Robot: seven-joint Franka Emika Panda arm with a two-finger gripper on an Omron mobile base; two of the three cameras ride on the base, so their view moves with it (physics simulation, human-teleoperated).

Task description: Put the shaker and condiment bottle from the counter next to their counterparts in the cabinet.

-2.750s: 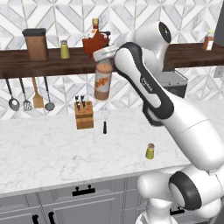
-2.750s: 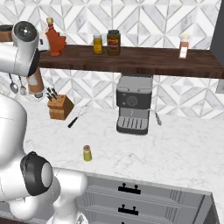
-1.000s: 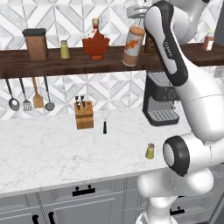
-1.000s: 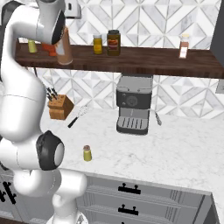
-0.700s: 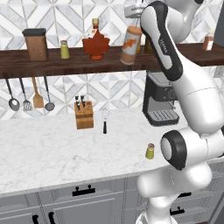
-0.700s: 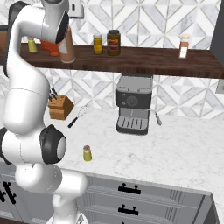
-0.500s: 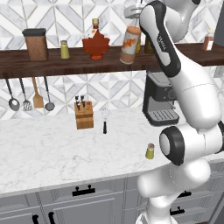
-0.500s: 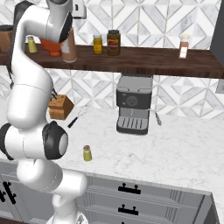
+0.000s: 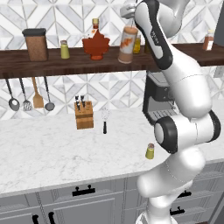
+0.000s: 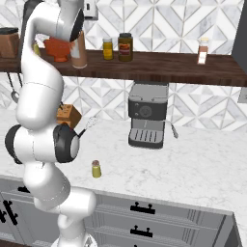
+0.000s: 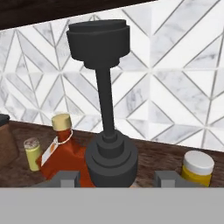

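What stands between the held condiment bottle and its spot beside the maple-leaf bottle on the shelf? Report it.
Nothing visible. The gripper holds the condiment bottle over the cabinet plank, just right of the maple-leaf bottle. The plank between the two looks bare, and the yellow jar stands on the bottle's other side.

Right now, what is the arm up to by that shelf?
The arm holds the condiment bottle at the cabinet shelf, just right of the red maple-leaf bottle, its base at or just above the plank. Whether the jaws are still closed on it cannot be told. One shaker already stands on the shelf; the other shaker waits on the counter.
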